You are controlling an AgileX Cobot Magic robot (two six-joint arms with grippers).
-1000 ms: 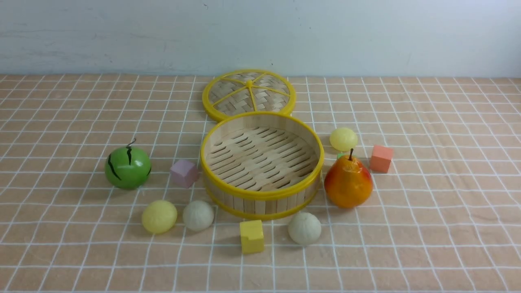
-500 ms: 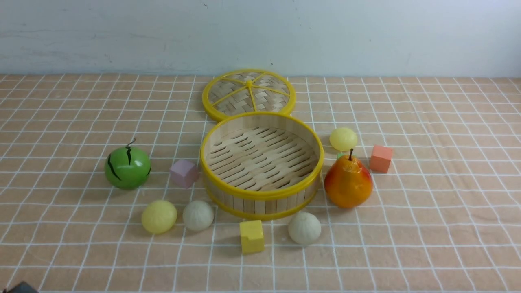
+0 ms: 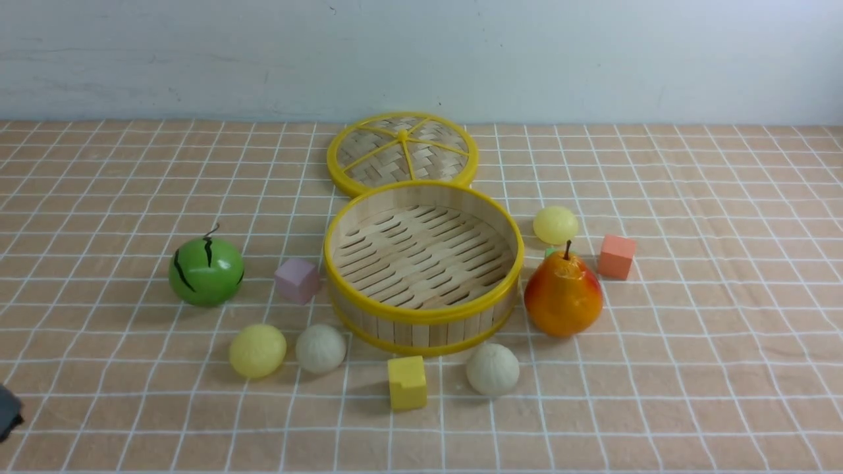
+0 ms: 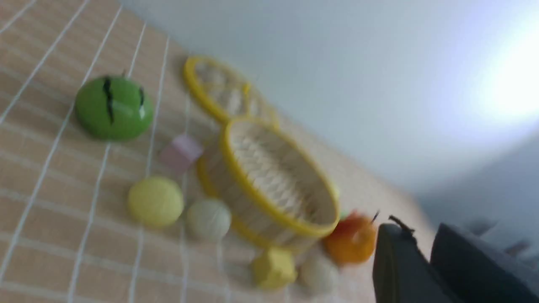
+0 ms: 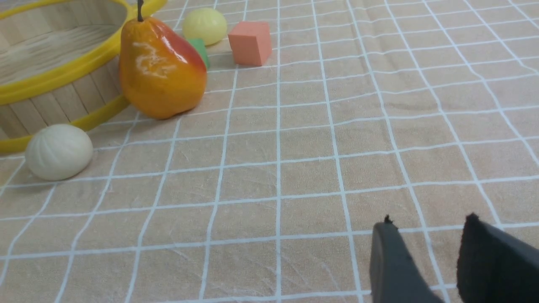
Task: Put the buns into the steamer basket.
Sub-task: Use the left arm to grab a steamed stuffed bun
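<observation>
The steamer basket (image 3: 421,315) stands empty mid-table. Near its front left lie a pale yellow bun (image 3: 257,350) and an off-white bun (image 3: 320,348). Another off-white bun (image 3: 492,369) lies at its front right, and a yellow bun (image 3: 556,224) behind the pear. Only a dark edge of my left gripper (image 3: 6,411) shows, far left of the buns. In the blurred left wrist view its jaws (image 4: 419,235) stand slightly apart, holding nothing. My right gripper (image 5: 428,219) is open over bare cloth, well away from the off-white bun (image 5: 59,151).
A green watermelon ball (image 3: 206,270) and a pink cube (image 3: 298,280) lie left of the basket. The woven lid (image 3: 402,153) lies behind it. A pear (image 3: 564,296), an orange cube (image 3: 617,256) and a green cube (image 5: 200,50) are on the right. A yellow cube (image 3: 407,382) sits in front.
A dark part of my left gripper has come into the front view at the lower left corner and risen along the left edge. Nothing on the table has moved.
</observation>
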